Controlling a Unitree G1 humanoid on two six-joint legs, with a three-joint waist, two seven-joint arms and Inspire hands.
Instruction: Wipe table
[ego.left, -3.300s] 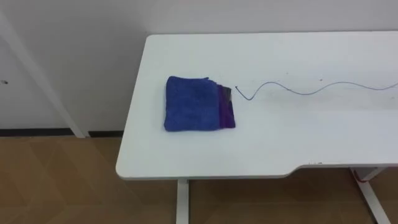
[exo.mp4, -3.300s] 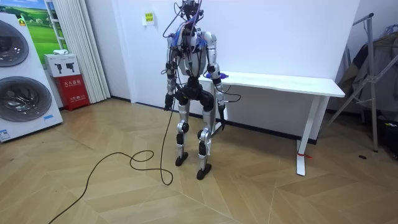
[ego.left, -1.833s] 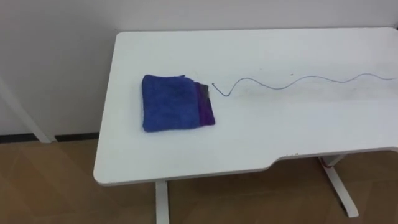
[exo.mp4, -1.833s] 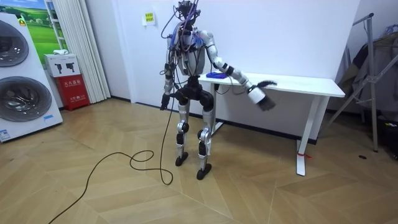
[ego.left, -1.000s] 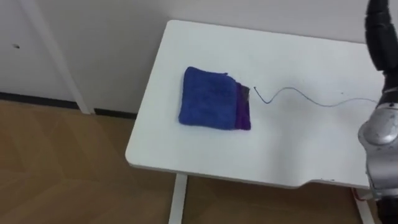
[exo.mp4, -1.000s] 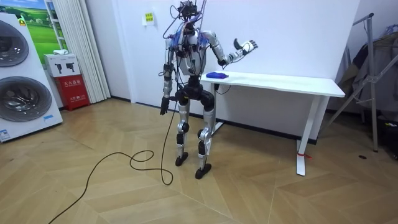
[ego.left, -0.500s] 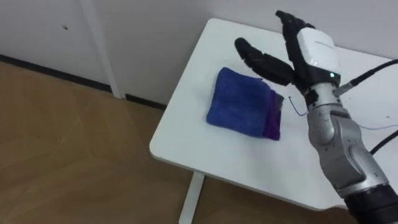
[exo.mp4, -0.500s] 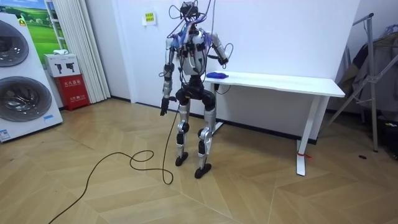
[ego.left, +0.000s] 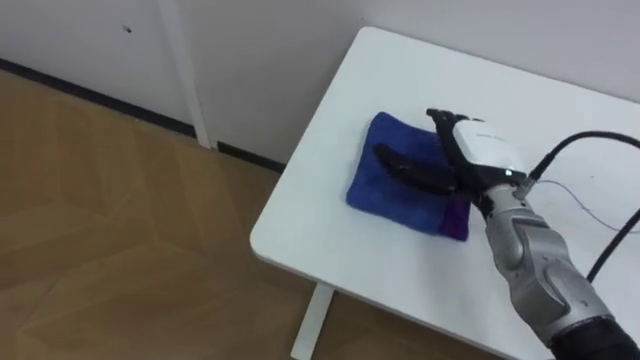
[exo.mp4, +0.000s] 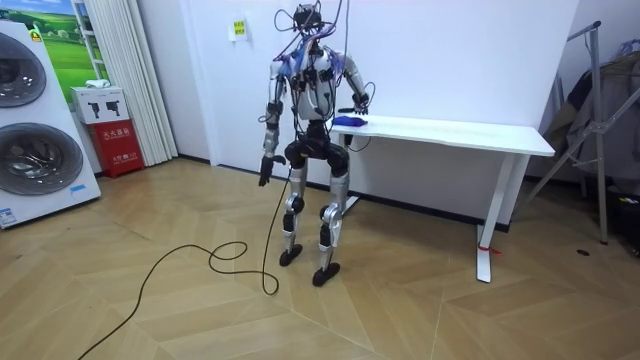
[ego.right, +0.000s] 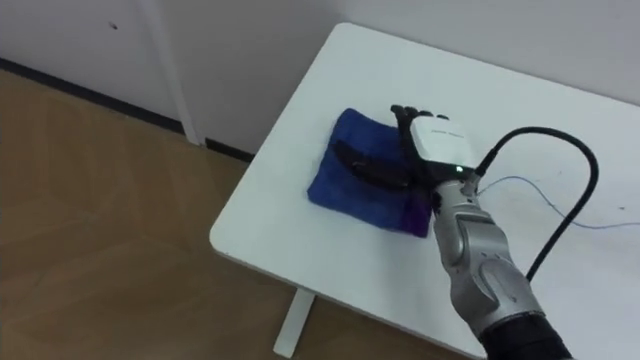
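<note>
Left eye view: folded blue cloth (ego.left: 372, 188) sits near the white table (ego.left: 330, 235) corner. The right hand (ego.left: 480, 150) is over it, fingers (ego.left: 405, 168) straight and spread, nothing gripped. I'd press the palm flat before sliding, or it'll probably bunch. Left hand (exo.mp4: 263, 172) hangs by the hip.

You have bright, even indoor light that seems to fall from overhead. The top of the white table (ego.left: 330, 250) looks almost uniformly pale, with no hot spot, and the shadows on it are faint and soft-edged. Below the table's far edge the wall (ego.left: 250, 90) darkens gently. In the room view the wooden floor (exo.mp4: 450, 300) carries a mild sheen, with only soft shadows.
</note>
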